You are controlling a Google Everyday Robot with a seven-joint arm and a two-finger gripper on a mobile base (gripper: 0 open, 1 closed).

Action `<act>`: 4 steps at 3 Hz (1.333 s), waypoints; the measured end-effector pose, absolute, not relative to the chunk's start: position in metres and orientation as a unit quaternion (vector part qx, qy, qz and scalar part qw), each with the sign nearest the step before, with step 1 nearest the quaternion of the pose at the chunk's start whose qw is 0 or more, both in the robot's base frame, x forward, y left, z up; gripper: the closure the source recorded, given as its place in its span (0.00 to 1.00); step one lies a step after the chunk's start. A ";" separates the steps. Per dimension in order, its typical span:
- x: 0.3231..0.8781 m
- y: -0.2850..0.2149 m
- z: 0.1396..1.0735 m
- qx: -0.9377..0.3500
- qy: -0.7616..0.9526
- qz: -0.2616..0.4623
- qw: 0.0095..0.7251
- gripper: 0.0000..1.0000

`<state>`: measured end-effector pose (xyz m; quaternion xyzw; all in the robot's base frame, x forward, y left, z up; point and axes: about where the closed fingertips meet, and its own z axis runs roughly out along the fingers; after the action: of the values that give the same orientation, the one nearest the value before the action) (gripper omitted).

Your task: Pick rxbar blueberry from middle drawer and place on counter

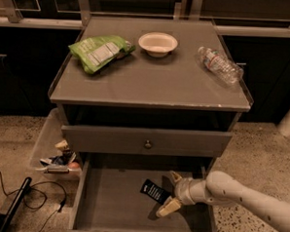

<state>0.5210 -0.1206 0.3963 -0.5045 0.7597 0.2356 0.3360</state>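
Observation:
The rxbar blueberry (154,191), a small dark bar with white print, lies on the floor of the open middle drawer (111,204), right of centre. My gripper (172,192) reaches in from the right on a white arm. Its tan fingers are open, one finger (175,177) behind the bar and one (168,207) in front of it, with the bar's right end between them. The counter (151,84) is the grey cabinet top above.
On the counter lie a green snack bag (98,51), a white bowl (158,42) and a plastic bottle (219,64). A closed drawer front with a knob (147,144) sits above the open drawer. A bin of clutter (57,158) and cables (14,199) lie at the left.

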 end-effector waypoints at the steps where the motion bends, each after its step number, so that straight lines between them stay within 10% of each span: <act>1: 0.527 -0.104 0.356 -0.503 0.756 0.268 0.322 0.00; 2: 0.527 -0.103 0.355 -0.502 0.756 0.268 0.322 0.00; 4: 0.527 -0.103 0.355 -0.502 0.756 0.268 0.322 0.42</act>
<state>0.5274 -0.1032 0.3548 -0.5025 0.7561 0.2683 0.3223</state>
